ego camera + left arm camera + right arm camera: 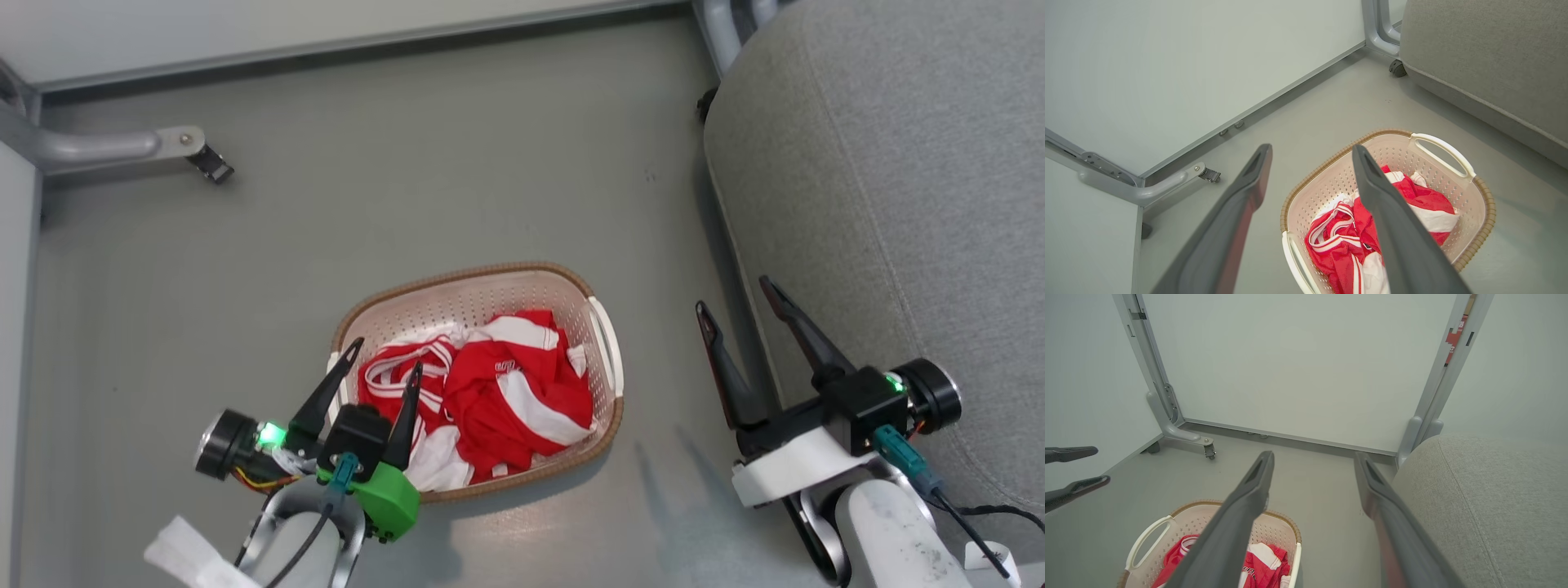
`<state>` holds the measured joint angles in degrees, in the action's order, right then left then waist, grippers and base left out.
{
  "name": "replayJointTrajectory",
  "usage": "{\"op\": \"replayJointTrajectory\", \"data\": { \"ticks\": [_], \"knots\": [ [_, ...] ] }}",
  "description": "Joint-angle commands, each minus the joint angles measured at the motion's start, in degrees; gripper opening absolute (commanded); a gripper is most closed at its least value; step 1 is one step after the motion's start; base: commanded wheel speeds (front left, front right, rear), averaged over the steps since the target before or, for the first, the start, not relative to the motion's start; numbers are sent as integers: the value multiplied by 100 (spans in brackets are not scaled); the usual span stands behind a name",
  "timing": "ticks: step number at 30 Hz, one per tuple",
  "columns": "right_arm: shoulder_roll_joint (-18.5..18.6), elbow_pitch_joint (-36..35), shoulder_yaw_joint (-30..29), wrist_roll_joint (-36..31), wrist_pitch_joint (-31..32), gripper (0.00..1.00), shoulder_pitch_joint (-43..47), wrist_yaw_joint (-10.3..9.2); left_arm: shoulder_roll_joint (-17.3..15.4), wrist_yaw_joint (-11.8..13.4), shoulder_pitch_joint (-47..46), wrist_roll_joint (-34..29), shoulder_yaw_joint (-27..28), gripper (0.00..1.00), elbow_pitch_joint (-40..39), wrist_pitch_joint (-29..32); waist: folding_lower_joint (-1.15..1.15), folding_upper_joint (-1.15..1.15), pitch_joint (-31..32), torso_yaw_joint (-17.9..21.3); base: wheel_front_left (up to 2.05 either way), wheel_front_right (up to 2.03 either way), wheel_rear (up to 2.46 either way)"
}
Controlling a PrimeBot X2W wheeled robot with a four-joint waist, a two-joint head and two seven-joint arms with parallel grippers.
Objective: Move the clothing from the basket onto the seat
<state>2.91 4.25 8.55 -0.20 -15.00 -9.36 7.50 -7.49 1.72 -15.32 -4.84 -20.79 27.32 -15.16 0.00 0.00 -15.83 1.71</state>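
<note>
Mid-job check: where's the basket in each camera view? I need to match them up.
Head view: basket lower centre, on the floor, left gripper over its left end.
Left wrist view: basket lower right, partly behind one finger.
Right wrist view: basket bottom left, cut by the edge.
Shared landmark: grey seat, right of the basket in all three.

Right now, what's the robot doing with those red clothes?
The robot looks ready to grab the red clothing. It all lies in the basket on the floor, and the left gripper hovers open above it. The right gripper is open beside the grey seat, holding nothing.
</note>
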Motion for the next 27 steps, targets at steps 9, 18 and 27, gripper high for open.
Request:
{"op": "replayJointTrajectory", "data": {
  "ticks": [9,18,27],
  "knots": [
    [17,-177,-88,-23,-28,100,-598,-2,-366,-736,-2133,-718,-885,100,2024,54,0,0,-1735,220,0,0,0],
    [3,-280,5,298,-28,100,-897,-2,-245,-915,-3545,-886,-2406,100,3538,399,0,0,-2489,590,0,0,0],
    [1,-336,196,653,-28,100,-1075,-2,-192,-913,-4347,-72,-3983,100,4527,803,0,0,-3129,938,0,0,0]
  ]
}}
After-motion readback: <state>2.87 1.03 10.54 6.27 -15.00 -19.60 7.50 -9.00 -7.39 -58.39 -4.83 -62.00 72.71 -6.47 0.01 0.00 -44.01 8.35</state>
